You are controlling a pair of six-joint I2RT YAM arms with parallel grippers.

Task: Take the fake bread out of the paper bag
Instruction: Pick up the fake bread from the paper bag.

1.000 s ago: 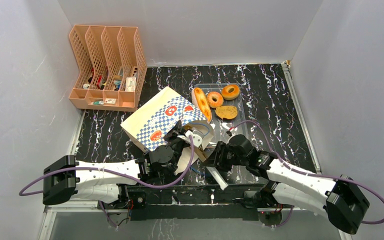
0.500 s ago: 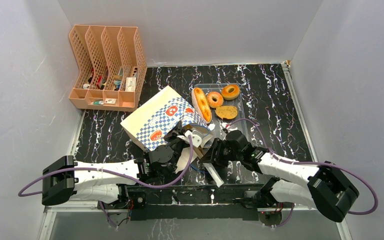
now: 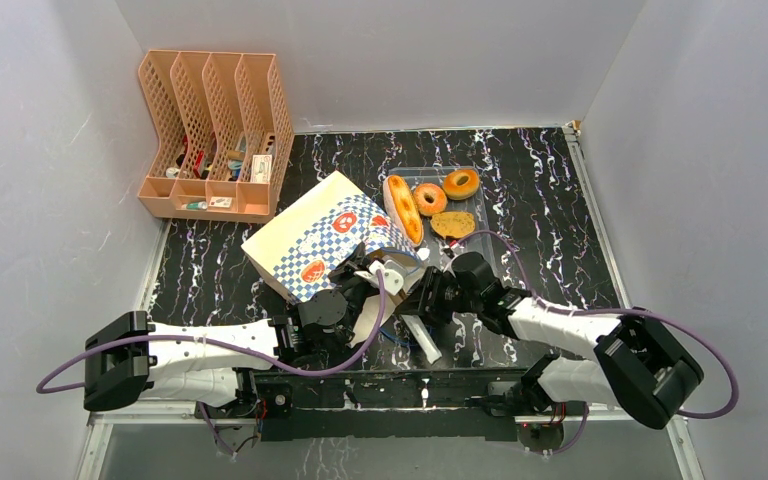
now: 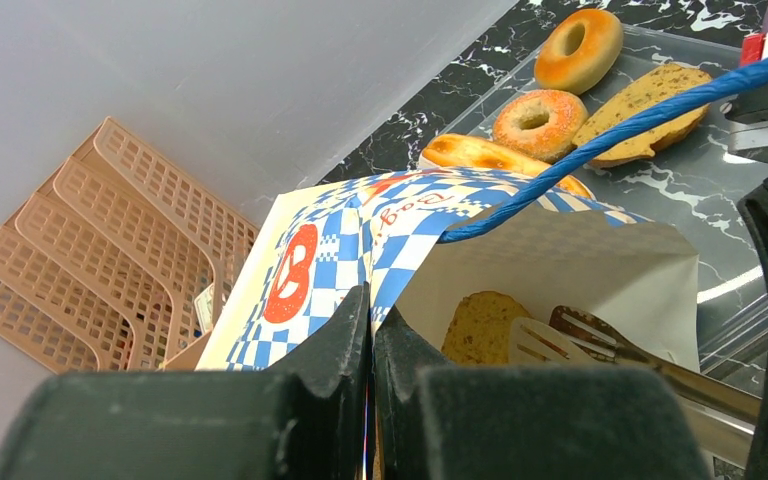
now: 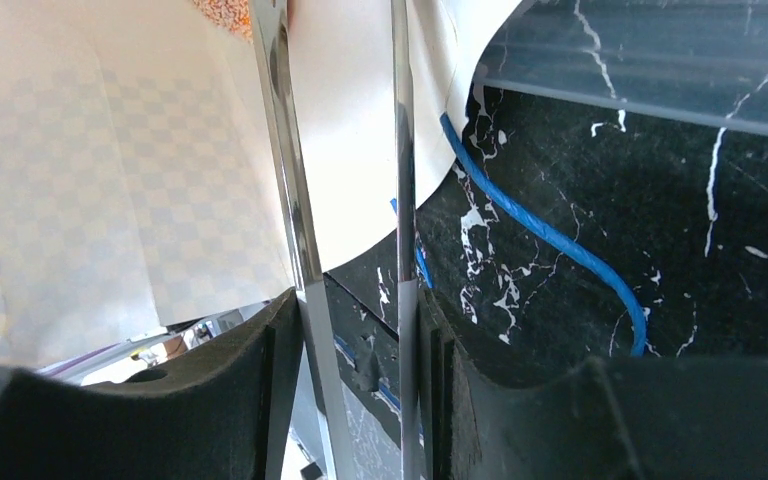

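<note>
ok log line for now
left claw shut on paper bag | right claw shut on tongs, tips in bag | one bread inside, four on tray

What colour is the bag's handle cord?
Blue. The cord shows best in the left wrist view.

- The left arm [image 3: 210,350] is bent out to the left, its forearm running right toward the bag, its gripper held level well above the table.
- The left gripper [image 3: 368,266] is closed, its fingers [image 4: 332,345] pressed together on the rim of the paper bag [image 4: 310,250], which is pinched right at the tips.
- The right arm [image 3: 560,328] stretches across toward the left arm's wrist.
- The right gripper [image 3: 422,305] is partly closed, its pads [image 5: 272,385] squeezing the two blades of the metal tongs [image 5: 295,220], which run out ahead of the fingertips.
</note>
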